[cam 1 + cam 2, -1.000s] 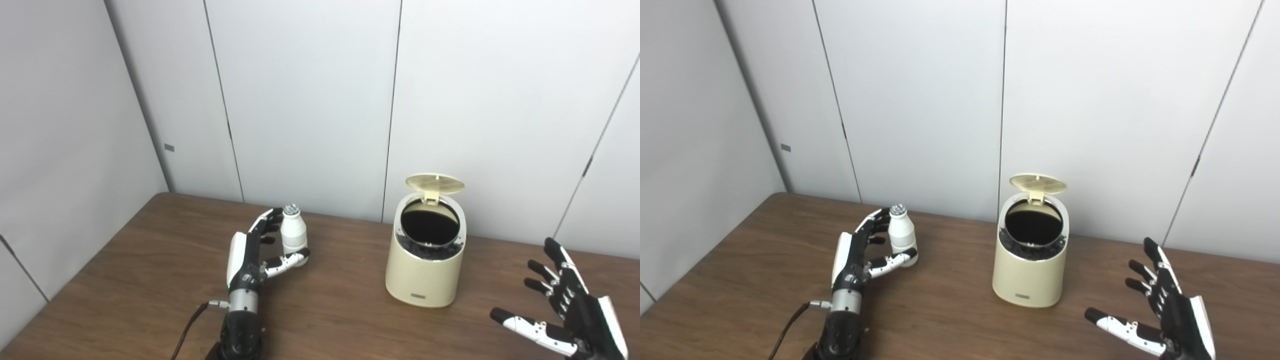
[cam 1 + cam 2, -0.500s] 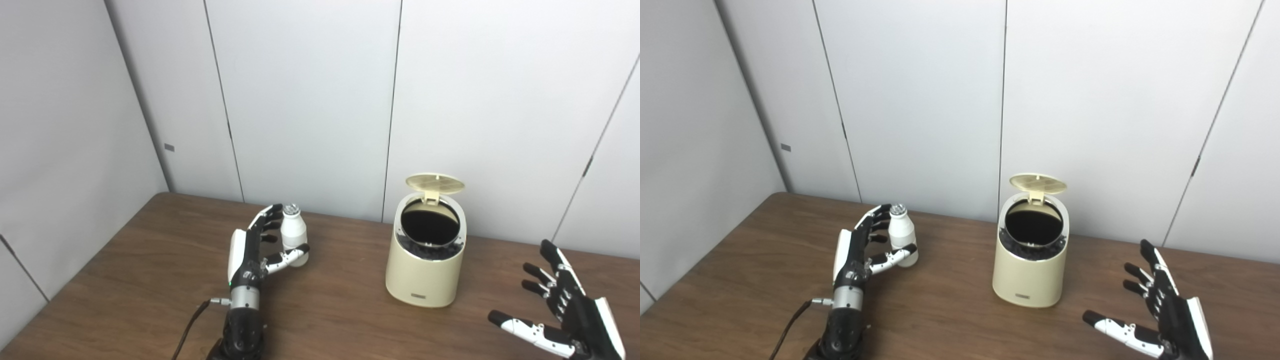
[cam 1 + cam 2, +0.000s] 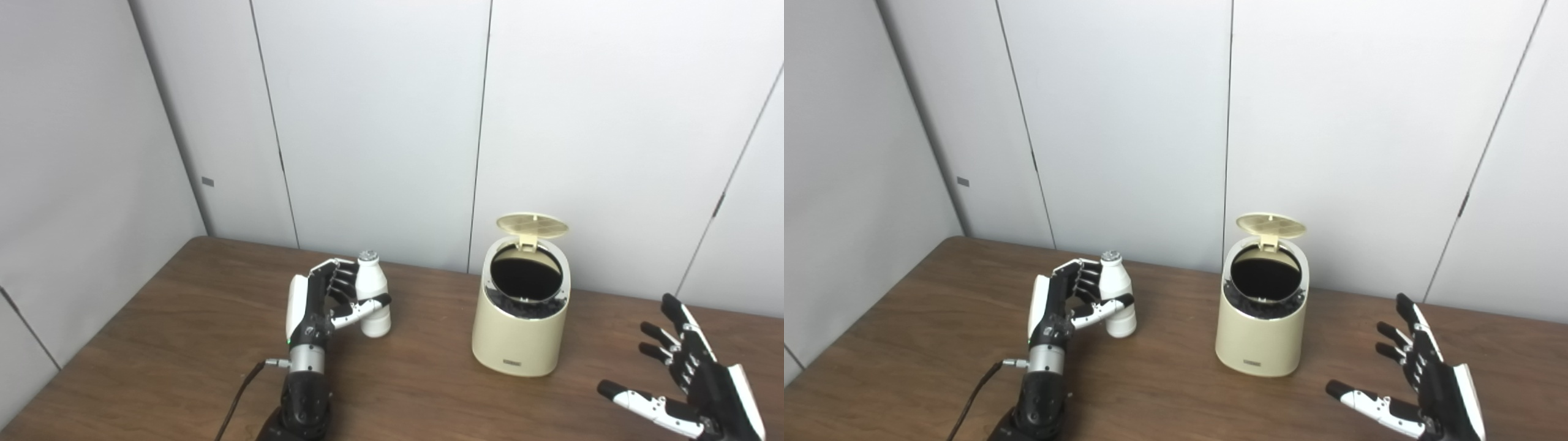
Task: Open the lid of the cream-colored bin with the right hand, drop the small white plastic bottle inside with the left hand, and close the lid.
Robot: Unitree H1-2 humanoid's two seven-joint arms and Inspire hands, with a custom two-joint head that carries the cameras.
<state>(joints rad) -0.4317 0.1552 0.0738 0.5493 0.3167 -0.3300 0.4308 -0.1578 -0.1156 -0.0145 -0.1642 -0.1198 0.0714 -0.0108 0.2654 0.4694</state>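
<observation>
1. On the brown table (image 3: 153,343), left of centre: left hand (image 3: 318,297) wraps the small white bottle (image 3: 373,298). Fingers curl behind its body, thumb crosses its front. Bottle upright, silver cap on top; whether its base touches the wood cannot be told.
2. Right of centre: cream-colored bin (image 3: 520,324) stands on the table, well apart from the bottle. Its lid (image 3: 531,225) is flipped up and back on the rear hinge, underside ribbed. Mouth of the bin is dark; dark liner shows at the rim.
3. Lower right corner: right hand (image 3: 1421,380) hangs over the table, palm turned toward the bin, fingers spread wide and apart, thumb stuck out to the left. It holds nothing and touches neither bin nor lid.
4. A dark cable (image 3: 236,404) runs from the left wrist down toward the bottom edge.
5. Behind the table: pale grey wall panels (image 3: 380,122) with vertical seams.
</observation>
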